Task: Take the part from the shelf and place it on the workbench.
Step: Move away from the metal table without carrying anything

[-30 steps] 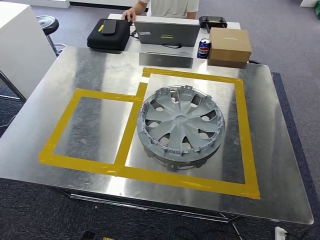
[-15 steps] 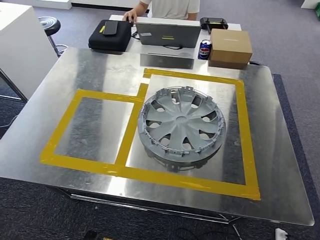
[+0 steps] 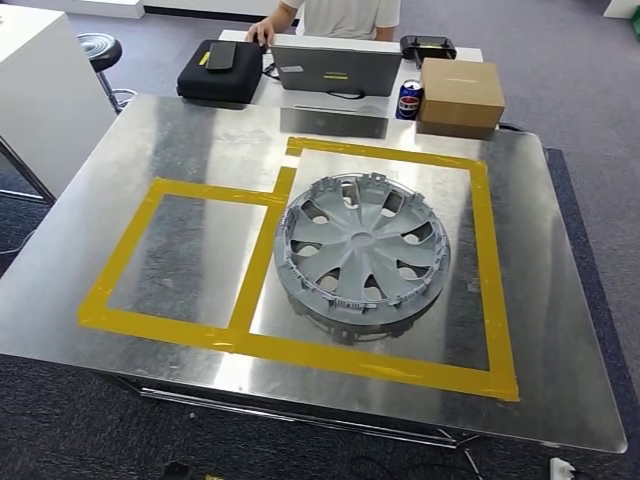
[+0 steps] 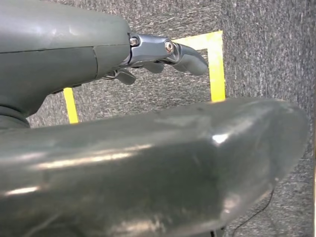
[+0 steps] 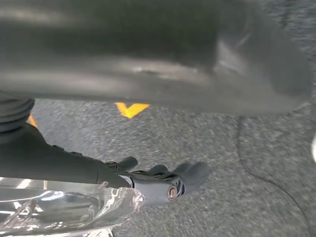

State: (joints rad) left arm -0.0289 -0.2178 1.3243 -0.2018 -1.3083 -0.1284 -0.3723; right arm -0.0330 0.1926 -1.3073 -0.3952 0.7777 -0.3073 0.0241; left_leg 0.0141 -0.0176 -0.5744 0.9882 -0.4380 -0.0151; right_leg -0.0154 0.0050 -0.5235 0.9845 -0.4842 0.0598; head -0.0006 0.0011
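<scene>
Grey hubcap [image 3: 362, 255] lies flat on the shiny metal tabletop [image 3: 189, 135], inside the larger, right-hand frame of yellow tape [image 3: 490, 270]. It sits a little left of that frame's middle, its left rim close to the tape strip shared with the smaller left-hand frame [image 3: 124, 250], which holds nothing.

Beyond the far edge of the tabletop: a grey laptop [image 3: 336, 66], a black case [image 3: 220, 70] with a dark phone-like item on top, a blue drink can [image 3: 410, 99], a brown cardboard box [image 3: 460, 92], a black controller [image 3: 426, 45]. A person [image 3: 343, 15] in a light shirt sits behind the laptop, one hand near the case. A black stool [image 3: 98, 50] and a white cabinet [image 3: 41, 95] stand at left. Grey carpet [image 3: 573, 80] covers the floor.

Left robot hand [image 4: 164, 54] hangs over carpet marked with yellow tape, fingers stretched out and apart, holding nothing. Right robot hand [image 5: 156, 180] likewise hangs over carpet, fingers extended, released.
</scene>
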